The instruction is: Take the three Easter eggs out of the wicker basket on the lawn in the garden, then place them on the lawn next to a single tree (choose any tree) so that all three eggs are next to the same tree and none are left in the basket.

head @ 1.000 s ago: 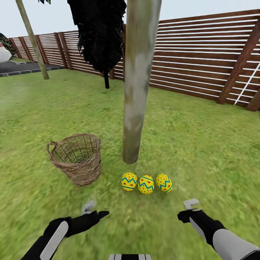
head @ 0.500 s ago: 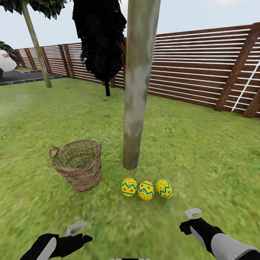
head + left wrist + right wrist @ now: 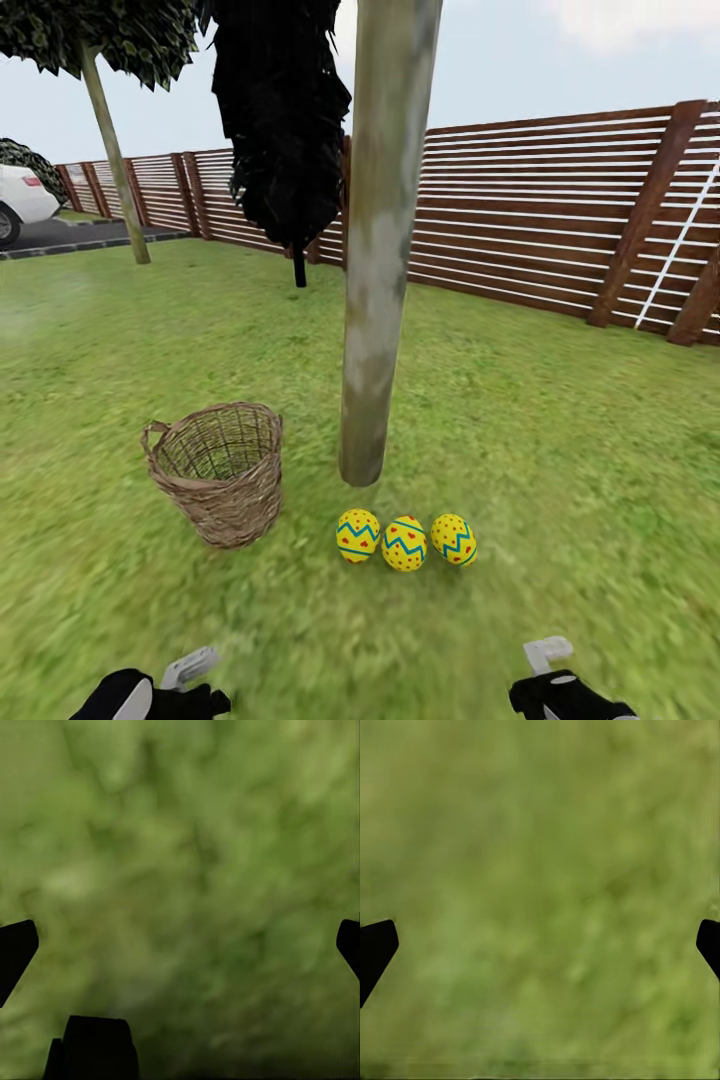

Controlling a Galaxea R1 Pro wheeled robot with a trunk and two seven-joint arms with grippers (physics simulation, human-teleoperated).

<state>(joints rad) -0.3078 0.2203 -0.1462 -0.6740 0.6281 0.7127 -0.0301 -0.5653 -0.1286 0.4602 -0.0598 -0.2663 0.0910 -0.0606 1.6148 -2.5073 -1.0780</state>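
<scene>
**Eggs laid by the tree, basket emptied**

Both sets of fingers are spread wide and nothing is held: only blurred lawn (image 3: 187, 870) is seen between the left fingers (image 3: 16, 949) and between the right fingers (image 3: 376, 949). Ahead of the left gripper (image 3: 190, 668) and right gripper (image 3: 548, 655), well apart from them, the three eggs (image 3: 404, 541) are lined up on the grass just before the tree (image 3: 380, 300). Beyond the left fingers the basket (image 3: 218, 485) is judged empty. The placing step appears complete; no further grasp seems called for.
</scene>
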